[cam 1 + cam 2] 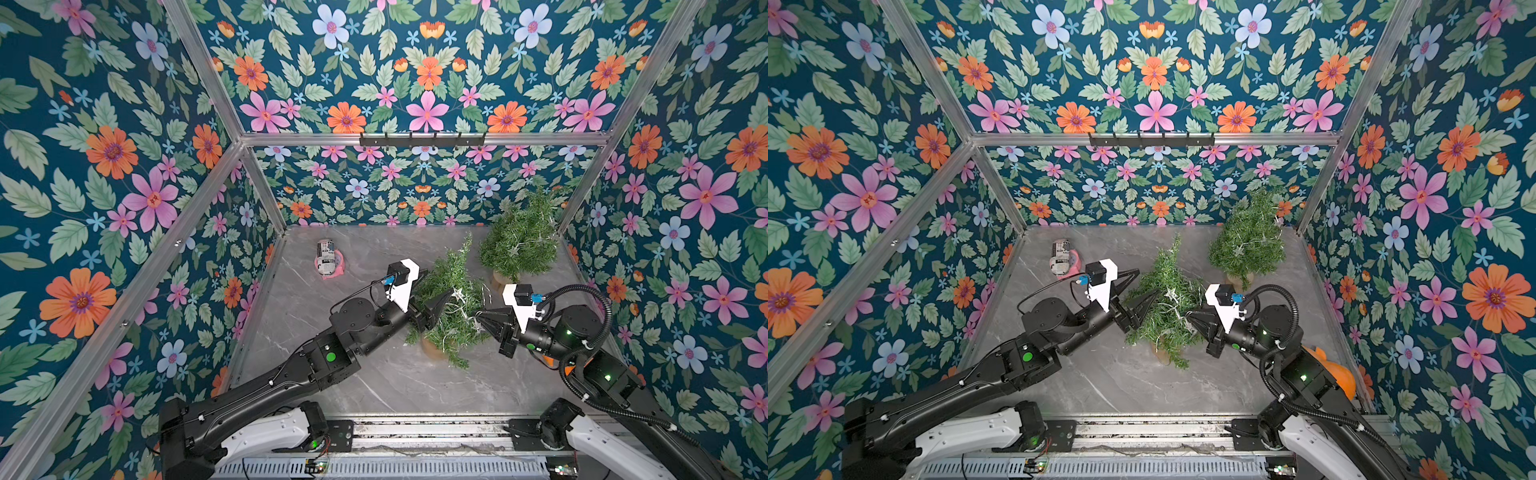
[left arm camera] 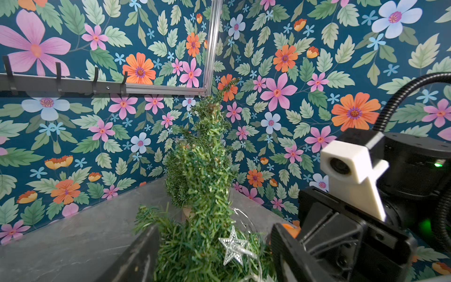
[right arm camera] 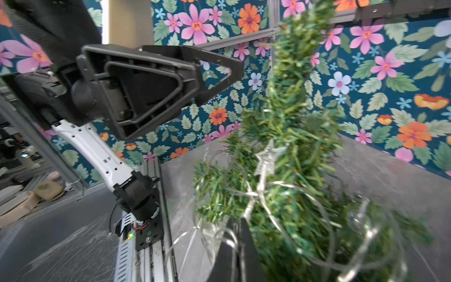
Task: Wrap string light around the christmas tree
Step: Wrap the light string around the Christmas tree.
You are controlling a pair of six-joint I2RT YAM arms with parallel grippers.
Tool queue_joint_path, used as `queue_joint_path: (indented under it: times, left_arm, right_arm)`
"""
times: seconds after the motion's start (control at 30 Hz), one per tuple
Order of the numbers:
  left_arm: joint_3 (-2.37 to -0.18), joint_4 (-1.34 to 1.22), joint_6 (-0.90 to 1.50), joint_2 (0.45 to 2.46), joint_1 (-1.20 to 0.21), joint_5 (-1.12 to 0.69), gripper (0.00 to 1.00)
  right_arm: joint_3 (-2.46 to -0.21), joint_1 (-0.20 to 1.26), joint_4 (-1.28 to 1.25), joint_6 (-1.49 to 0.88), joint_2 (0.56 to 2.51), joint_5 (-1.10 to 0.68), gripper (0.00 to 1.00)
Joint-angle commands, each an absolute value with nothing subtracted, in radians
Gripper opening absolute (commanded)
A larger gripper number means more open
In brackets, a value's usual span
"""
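While the left end effector (image 1: 1148, 281) gapes wide astride the christmas tree (image 1: 1165, 266) and the right end effector (image 1: 1188, 316) sits shut by the string light (image 1: 1170, 293), open desk (image 1: 1121, 382) lies in front

The left gripper (image 2: 217, 261) stands wide, its dark fingers (image 2: 144, 256) on either side of the green artificial christmas tree (image 2: 205, 185). A glittery silver star of the thin-wired string light (image 2: 233, 245) sits on the tree's lower foliage. A second, darker tree (image 2: 175, 188) stands behind on the grey marbled tabletop (image 2: 73, 234). The right arm's white camera housing (image 2: 351, 175) is near.
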State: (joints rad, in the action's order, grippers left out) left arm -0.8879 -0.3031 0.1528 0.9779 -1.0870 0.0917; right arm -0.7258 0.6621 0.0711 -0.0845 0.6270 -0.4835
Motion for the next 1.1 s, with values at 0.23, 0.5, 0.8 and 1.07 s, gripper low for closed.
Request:
queue_joint_path:
  times: [0.23,0.5,0.8,1.07]
  left_arm:
    - [-0.903,-0.284,0.141,0.966,-1.086,0.019,0.68]
    - [-0.902,-0.27,0.157,0.961,-1.087,-0.131,0.65]
    - [-0.893,-0.2,0.163,0.951,-1.086,-0.124,0.67]
    - [-0.906,-0.184,0.175,0.987,-1.087,-0.165,0.53]
  right_arm:
    - [-0.795,0.799,0.033,-0.008,0.66,-0.367,0.05]
    - [-0.854,0.81,-0.023,-0.015,0.748,-0.345,0.06]
    - [-0.901,0.814,-0.061,-0.012,0.811,-0.304,0.07]
    - [-0.908,0.818,-0.076,-0.01,0.823,-0.263,0.09]
